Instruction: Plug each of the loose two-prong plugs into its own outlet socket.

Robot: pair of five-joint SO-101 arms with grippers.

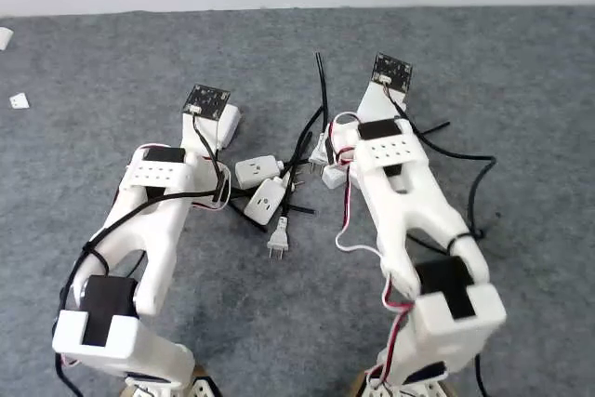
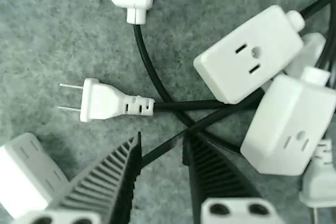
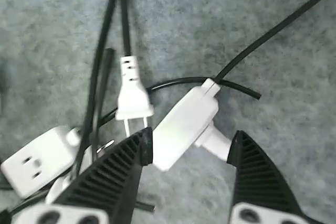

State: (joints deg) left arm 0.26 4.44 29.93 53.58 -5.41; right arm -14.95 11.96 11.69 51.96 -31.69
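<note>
Left hand (image 2: pixel 161 139) (fingers apart) half hides black cord (image 2: pixel 210 123).

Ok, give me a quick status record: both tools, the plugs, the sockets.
left tool: open, empty, above crossed black cables
right tool: open, empty, over a white block
first plug: unplugged, prongs bare, near left tool
second plug: unplugged, beside white block
socket blocks: several, with empty outlets in view

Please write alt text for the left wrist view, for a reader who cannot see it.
A loose white two-prong plug lies on grey carpet, prongs free, just beyond the open left hand. White outlet sockets lie around it among black cords.
</note>
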